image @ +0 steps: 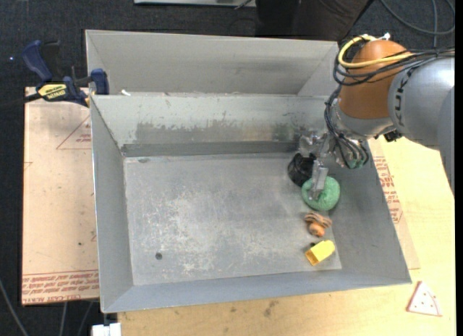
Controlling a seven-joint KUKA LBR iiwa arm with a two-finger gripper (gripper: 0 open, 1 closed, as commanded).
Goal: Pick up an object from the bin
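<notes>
- The bin (210,211) is made of grey metal. It has a flat floor and slanted walls. The floor looks dull and scratched, with pale rubbed marks near the back.
- The arm (428,103) is smooth, round and silver-grey. It comes in from the right.
- On the arm sits a shiny orange cover (365,85), round like a ball. A yellow cable (353,43) loops over its top.
- The claw (318,181) is down in the right part of the bin, close to the back wall. It is thin and made of metal, and it points down onto a green thing. I cannot tell if the claw is open or closed.
- The green thing (328,196) is round and a bit lumpy, and it looks soft. It lies on the bin floor right under the claw, and the claw looks to be touching its top.
- A black thing (297,170) lies just beside the claw, on its left. It is dark and roundish.
- A small brown and orange thing (316,223) lies just in front of the green thing. It looks bumpy.
- A yellow block (320,253) lies near the front wall, just past the brown thing. It is smooth with straight edges, like a tiny brick, and it lies turned at a slant.
- These four things make a short row down the right side of the bin floor.
</notes>
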